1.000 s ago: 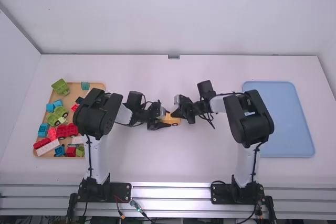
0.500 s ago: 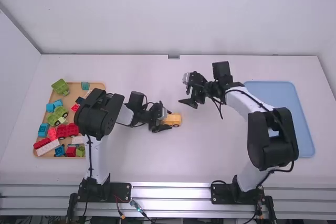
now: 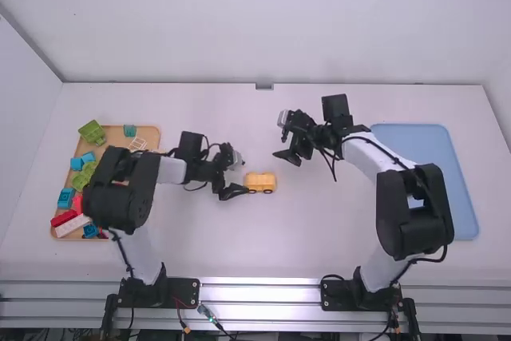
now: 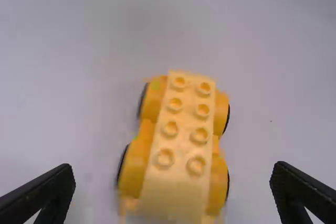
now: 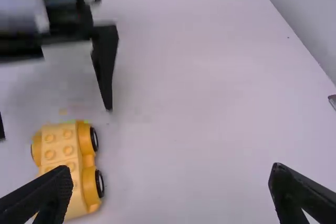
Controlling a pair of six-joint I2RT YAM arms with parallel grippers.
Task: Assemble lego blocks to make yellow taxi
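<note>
A yellow block-built toy car [image 3: 259, 182] with black wheels and two rows of studs on top stands upright mid-counter [image 3: 263, 249]. The left hand [image 3: 241, 177] is open just beside the car's left end, its fingers spread wide and gripping nothing. The right hand [image 3: 279, 138], also open and empty, hangs beyond the car, slightly right and apart from it. At far left, an orange-tan tray [image 3: 152, 132] holds red, blue and green blocks [image 3: 65, 198]; a pale blue tray [image 3: 457, 205] lies at right.
</note>
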